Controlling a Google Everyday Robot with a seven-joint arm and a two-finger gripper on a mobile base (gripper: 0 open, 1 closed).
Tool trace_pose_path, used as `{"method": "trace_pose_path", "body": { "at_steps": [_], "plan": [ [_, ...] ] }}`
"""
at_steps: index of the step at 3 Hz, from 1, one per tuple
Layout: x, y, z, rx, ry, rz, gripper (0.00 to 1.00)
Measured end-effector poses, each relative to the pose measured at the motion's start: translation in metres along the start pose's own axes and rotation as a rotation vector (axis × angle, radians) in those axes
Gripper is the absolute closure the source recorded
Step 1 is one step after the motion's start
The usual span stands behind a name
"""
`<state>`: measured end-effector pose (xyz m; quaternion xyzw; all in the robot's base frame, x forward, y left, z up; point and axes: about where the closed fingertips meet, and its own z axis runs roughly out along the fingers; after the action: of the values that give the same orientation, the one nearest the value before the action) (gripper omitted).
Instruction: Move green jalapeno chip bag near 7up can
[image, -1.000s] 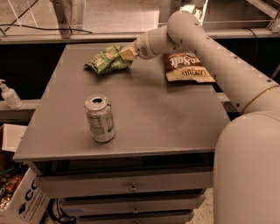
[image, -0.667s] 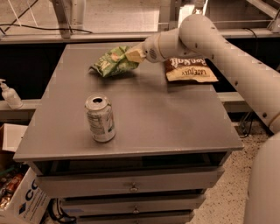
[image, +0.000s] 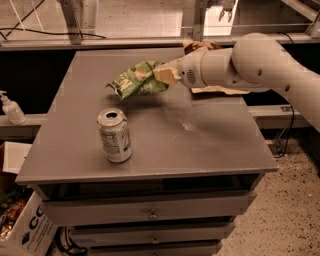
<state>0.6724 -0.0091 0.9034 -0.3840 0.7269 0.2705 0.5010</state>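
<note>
- The green jalapeno chip bag (image: 134, 81) hangs over the rear-middle of the table (image: 210, 140). It looks lifted clear of the surface, though the angle makes it hard to be sure its lower edge is free.
- The gripper (image: 163, 75) has its fingers pinched closed on the bag's right end, so the crinkled body trails off to the left, toward the camera side where the target stands.
- The 7up can (image: 114, 136) stands upright near the front-left of the table, well apart from the bag, with bare tabletop between the two.
- The step in hand appears to be the carry. It calls for a steady sweep forward and slightly left, with the bag kept high enough that its drooping end does not drag.
- The set-down should fall just beside the can rather than against it (an upright can probably tips easily if brushed by the bag or the fingers).
- The fingers should part only once the bag rests on the table, and the arm (image: 260, 60) should pull back away from the can.
- The brown chip bag (image: 201, 46), partly hidden behind the arm, lies at the rear and plays no part.
</note>
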Motion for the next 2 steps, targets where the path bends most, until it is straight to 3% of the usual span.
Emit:
{"method": "trace_pose_path", "body": {
  "at_steps": [2],
  "plan": [
    [0.013, 0.066, -0.036, 0.008, -0.04, 0.061, 1.0]
  ]
}}
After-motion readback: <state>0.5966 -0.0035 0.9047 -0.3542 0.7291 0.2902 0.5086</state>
